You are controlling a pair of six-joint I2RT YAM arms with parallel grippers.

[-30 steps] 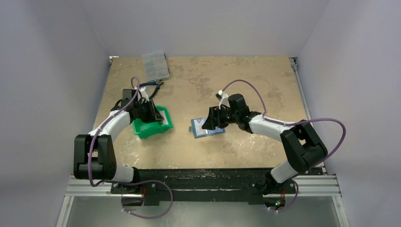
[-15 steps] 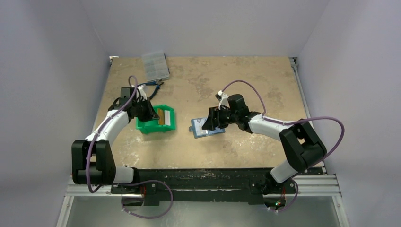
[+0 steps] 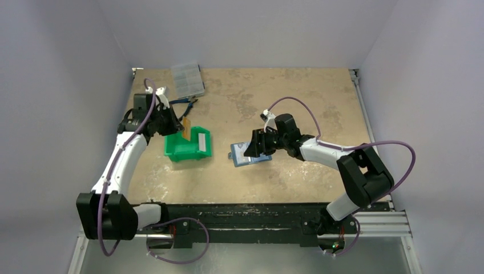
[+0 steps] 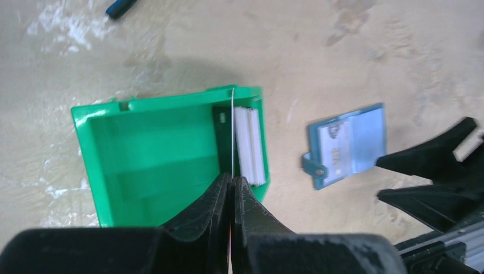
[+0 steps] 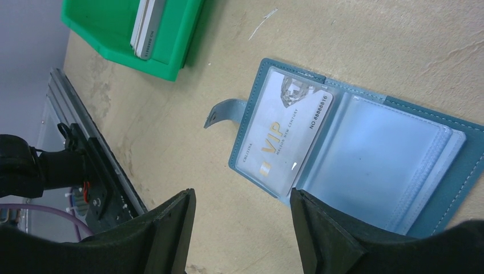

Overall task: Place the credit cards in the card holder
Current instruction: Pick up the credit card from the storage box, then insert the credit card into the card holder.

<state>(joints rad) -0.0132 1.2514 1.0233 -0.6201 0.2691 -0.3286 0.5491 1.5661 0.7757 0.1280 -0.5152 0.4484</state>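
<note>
Pale lilac walls close in a mottled beige table (image 3: 274, 103), with a clear compartment box (image 3: 187, 79) at the far left. The left arm stands high over the green tray (image 3: 174, 153) on the left side. The right arm reaches in low to the card holder (image 3: 250, 157) lying open near the middle.

The left gripper (image 4: 233, 191) is clenched on one held card (image 4: 233, 134), pinched edge-on by its end and hanging just above the tray's right compartment. A stack of cards (image 4: 250, 142) stands on edge there. The right gripper (image 5: 242, 200) is spread wide with nothing between its fingers, straddling the holder's edge. I cannot tell whether it presses down.

One VIP card (image 5: 285, 134) already sits in the pocket by the clasp, and the pocket beside it looks free. To my eye the carry comes next. The card should travel right, be tipped flat, and meet the free pocket's mouth squarely. It looks best slid in slowly while the right arm pins the holder.
</note>
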